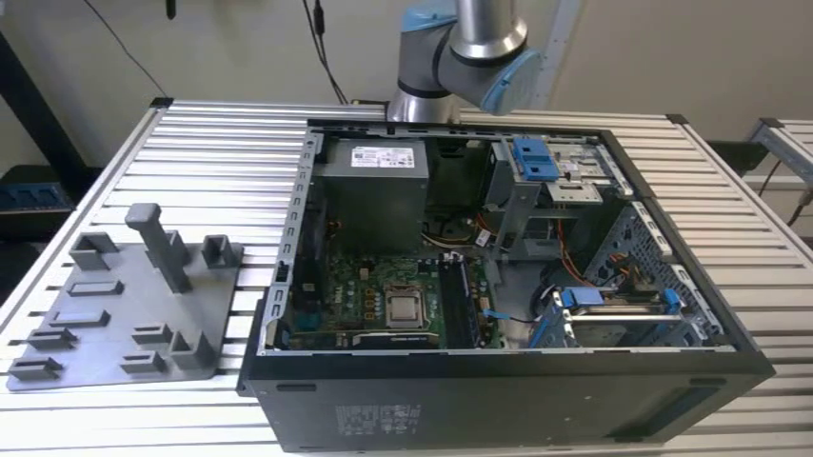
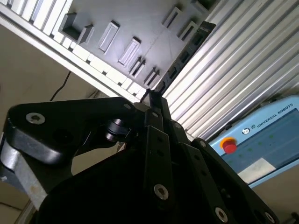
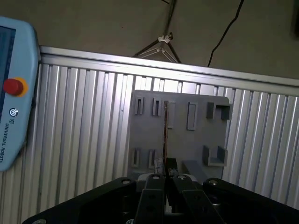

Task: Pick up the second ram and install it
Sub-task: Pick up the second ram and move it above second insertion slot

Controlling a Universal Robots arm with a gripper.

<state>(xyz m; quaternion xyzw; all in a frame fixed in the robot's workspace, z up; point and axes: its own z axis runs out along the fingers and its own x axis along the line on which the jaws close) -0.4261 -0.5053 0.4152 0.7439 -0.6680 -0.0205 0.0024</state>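
Note:
In the first wrist view my gripper [image 3: 164,163] is shut on the second ram [image 3: 165,130], a thin dark stick seen edge-on. It hangs from the fingertips high above the grey fixture tray [image 3: 187,140]. In the second wrist view the same ram [image 2: 184,53] runs as a dark strip out from my gripper [image 2: 153,95] over the tray [image 2: 140,23]. The exterior view has the tray [image 1: 114,314] lying on the table at the exterior view's left, with upright posts and open slots.
An open computer case [image 1: 711,324] lies on the slatted aluminium table [image 1: 204,133], with the motherboard [image 1: 368,295], silver processor [image 1: 406,307] and memory slots [image 1: 464,295] exposed. The arm [image 1: 464,48] rises behind the case. A teach pendant [image 3: 14,93] lies on the table.

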